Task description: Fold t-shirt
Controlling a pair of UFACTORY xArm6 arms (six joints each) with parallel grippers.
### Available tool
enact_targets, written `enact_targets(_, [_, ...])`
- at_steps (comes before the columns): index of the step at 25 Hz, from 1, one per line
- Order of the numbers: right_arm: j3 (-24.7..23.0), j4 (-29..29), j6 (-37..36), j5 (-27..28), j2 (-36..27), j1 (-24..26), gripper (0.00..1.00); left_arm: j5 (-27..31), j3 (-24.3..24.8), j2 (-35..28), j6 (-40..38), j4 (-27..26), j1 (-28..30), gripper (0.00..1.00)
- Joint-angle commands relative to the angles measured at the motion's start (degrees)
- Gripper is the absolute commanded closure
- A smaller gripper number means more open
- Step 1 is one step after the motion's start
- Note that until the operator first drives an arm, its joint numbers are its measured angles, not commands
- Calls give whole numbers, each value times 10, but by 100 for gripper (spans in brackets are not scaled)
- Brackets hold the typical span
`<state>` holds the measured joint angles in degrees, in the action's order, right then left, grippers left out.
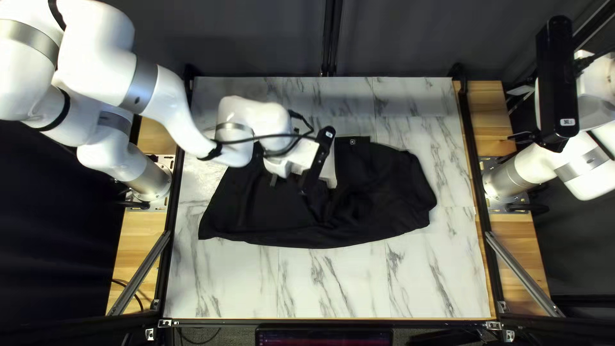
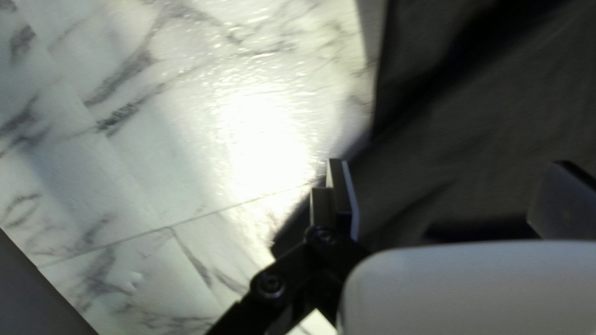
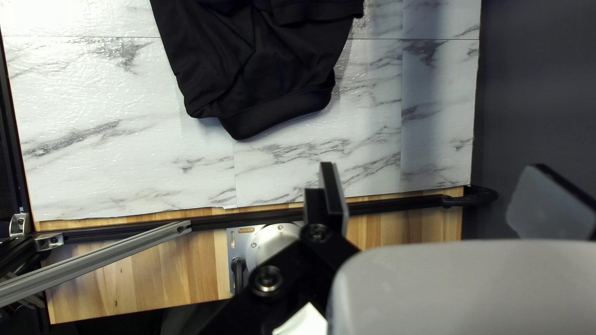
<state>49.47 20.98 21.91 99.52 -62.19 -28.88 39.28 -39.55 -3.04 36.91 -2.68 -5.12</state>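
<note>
In the top left view, the black t-shirt [image 1: 384, 192] lay across the middle of the marble-patterned table [image 1: 333, 282], creased and bunched toward its right half. One pointed corner of it reached near the table's left edge, while the rounded end lay nearer the right edge. A small pale mark [image 1: 352, 141] showed on the cloth, on the side toward the table's far edge. My left arm [image 1: 154, 90] reached in over the left edge, and its left gripper [image 1: 287, 186] was over the garment's left half. My right arm [image 1: 589, 160] stood at the table's right edge, with its right gripper [image 1: 514, 113] raised beyond that edge, away from the cloth.

In the left wrist view, the left gripper [image 2: 450, 195] had its fingers spread wide, with dark cloth beneath and between them. Neither finger pinched it; whether either one touched it, I could not tell. Bright glare lit the bare tabletop beside one finger.

In the right wrist view, the right gripper [image 3: 441, 195] was wide as well, with nothing held. The t-shirt's rounded end lay ahead, well apart from the fingers. Nearer were the table's right edge, a black rail [image 3: 248, 218], a wooden strip [image 3: 149, 273] and a metal brace [image 3: 93, 261].
</note>
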Motion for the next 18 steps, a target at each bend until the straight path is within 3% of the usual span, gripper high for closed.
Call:
enact_targets(1, [0,0,0,0,0,0,0,-16,-1,31,88,-42,12,0])
enact_targets(5, [0,0,0,0,0,0,0,3,-38,78,145,-62,22,0])
enact_targets(10, [0,0,0,0,0,0,0,35,-76,121,161,-60,30,2])
enact_targets(11, [0,0,0,0,0,0,0,40,-78,122,162,-59,30,13])
enact_targets(12, [0,0,0,0,0,0,0,48,-81,123,162,-57,29,89])
enact_targets(13, [0,0,0,0,0,0,0,54,-83,126,162,-55,29,99])
enact_targets(18, [0,0,0,0,0,0,0,84,-101,143,161,-45,35,100])
